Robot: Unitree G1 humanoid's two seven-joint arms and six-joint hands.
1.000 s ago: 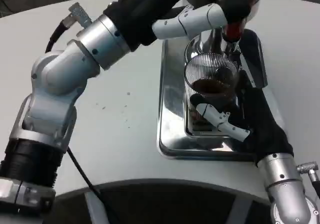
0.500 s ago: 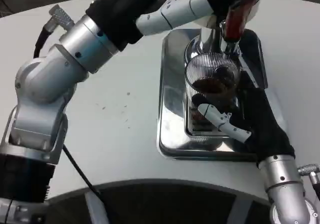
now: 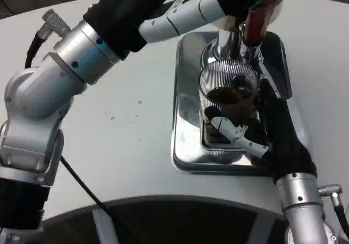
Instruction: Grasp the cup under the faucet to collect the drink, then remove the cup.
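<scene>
Head view. A ribbed clear cup (image 3: 228, 86) is seen held up above the steel drip tray (image 3: 185, 113) on the right half of the white table (image 3: 125, 146), directly below the faucet (image 3: 235, 42). Dark drink is visible in the lower part of the cup. A red tap handle (image 3: 255, 22) is seen just above and to the right of the cup's rim.

The right hand (image 3: 262, 129) is wrapped round the cup from the near right side; a white-and-black finger (image 3: 240, 138) is laid across the cup's near base, and the black-sleeved palm is pressed against its right wall. The cup is held in this grasp, its base clear of the tray grille (image 3: 218, 140).

The left hand (image 3: 218, 4) is reached in from the far left, over the tray's far edge, up at the dispenser by the red handle. Its fingertips are cut off by the frame's top edge, so whether they are clenched or released cannot be told. The left forearm (image 3: 82, 53) is stretched across the table's left half, with a black cable (image 3: 82, 184) trailing toward the near edge.
</scene>
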